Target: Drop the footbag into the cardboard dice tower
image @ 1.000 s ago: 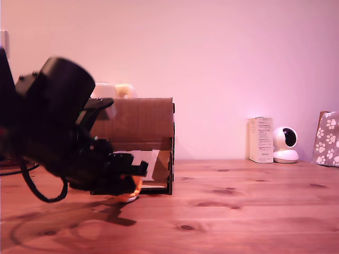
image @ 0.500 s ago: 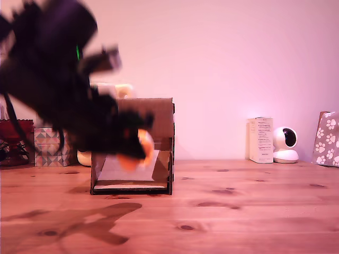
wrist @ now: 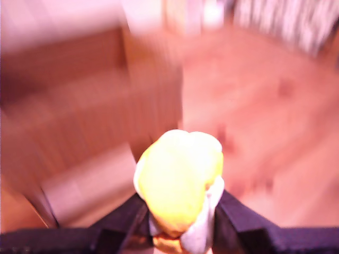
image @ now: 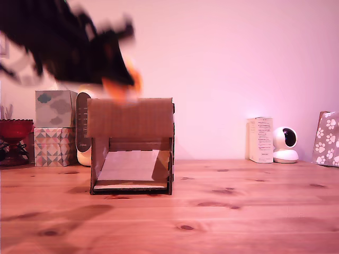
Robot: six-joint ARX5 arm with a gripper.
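the wooden table (image: pixel 254 211) filled the lower part of the exterior view, and the cardboard dice tower (image: pixel 131 117) stood on it left of centre, its plain upper panel above the open front where the sloped ramp showed. behind it, at the left edge of that frame, stood the patterned tissue boxes (image: pixel 53 127), and at the right a white box (image: pixel 261 139) and a small white camera (image: pixel 286 144).

the arm was a dark blurred mass in the upper left of the exterior view. its gripper (image: pixel 119 74) was just above the top edge of the tower, near the tower's left part, with the footbag (image: pixel 123 84) as an orange smear at its tip. in the wrist view the footbag (wrist: pixel 179 180) sat low in the centre of the frame, yellow and white, pinched between the two dark fingers (wrist: pixel 124 222), so the jaws were closed narrowly on it. the tower (wrist: pixel 79 106) was a brown blur in the left half.

the step in hand seemed to be to carry the ball over the top opening. to do it well, the arm should slow down, because both views were smeared. the top opening was not visible from the front, so i cannot tell if the ball was already over it. the ball should be centred over the hole, low and close to the rim, and only then the jaws should open. a release too early could let it bounce off the edge onto the table.
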